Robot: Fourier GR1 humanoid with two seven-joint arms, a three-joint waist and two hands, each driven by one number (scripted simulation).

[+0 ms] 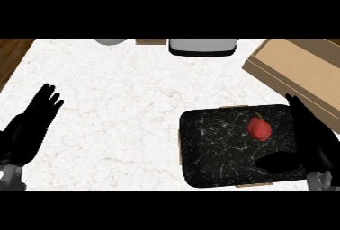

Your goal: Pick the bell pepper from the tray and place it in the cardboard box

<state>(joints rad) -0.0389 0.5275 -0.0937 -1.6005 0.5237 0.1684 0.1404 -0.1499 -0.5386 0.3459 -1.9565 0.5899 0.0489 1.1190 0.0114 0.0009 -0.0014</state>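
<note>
The red bell pepper (260, 128) is being carried by the black tray (212, 152), near the cardboard box (299, 74). The right robot hand (317, 141) is being held open just beside the pepper, fingers straight. The left robot hand (32, 126) is being held open at the left of the counter (113, 99).

The bell pepper (260, 129) lies on the tray (212, 148), toward its far right corner. The tray sits at the table's (119, 99) near right, and the cardboard box (299, 67) stands behind it, further right, at the table's edge.
</note>
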